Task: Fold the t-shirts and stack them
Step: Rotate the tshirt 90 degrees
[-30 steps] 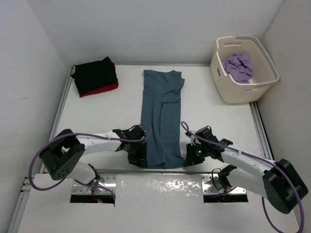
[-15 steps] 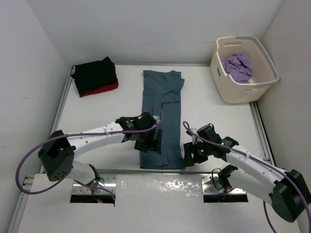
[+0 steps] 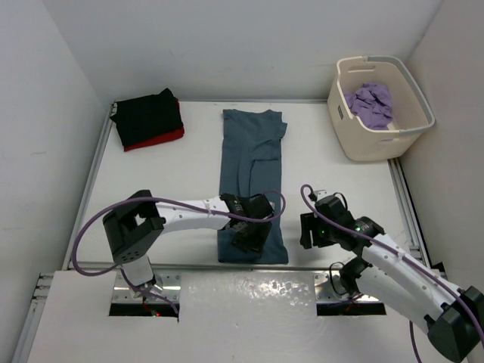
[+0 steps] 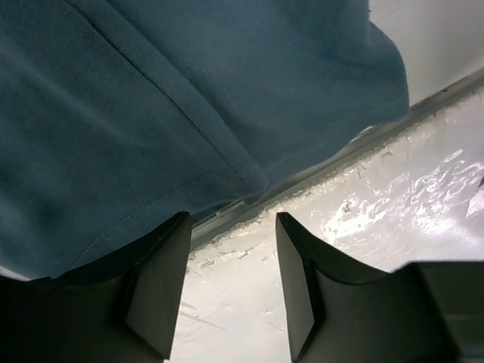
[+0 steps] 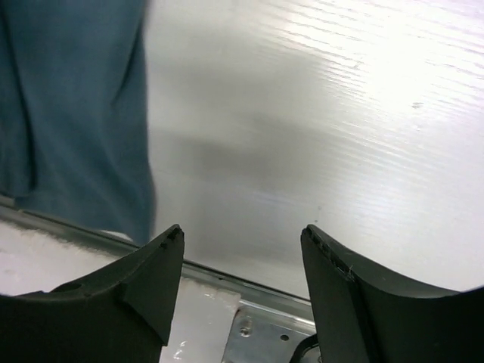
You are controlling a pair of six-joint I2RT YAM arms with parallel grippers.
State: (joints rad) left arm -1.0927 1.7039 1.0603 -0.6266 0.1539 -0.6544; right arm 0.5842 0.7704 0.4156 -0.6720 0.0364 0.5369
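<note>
A slate blue-grey t-shirt lies folded into a long narrow strip down the middle of the table; it also shows in the left wrist view and the right wrist view. My left gripper is open and empty over the shirt's near hem, by the table's front edge. My right gripper is open and empty over bare table just right of the shirt. A folded black t-shirt lies on a red one at the back left. A lavender shirt lies crumpled in the tub.
The cream plastic tub stands at the back right. The table's metal front rail runs just under the shirt's hem, with shiny foil-like surface in front of it. White walls close in both sides.
My left gripper has moved right from the shirt's left edge onto its near hem. My right gripper has pulled away from the shirt's right edge, further right.
</note>
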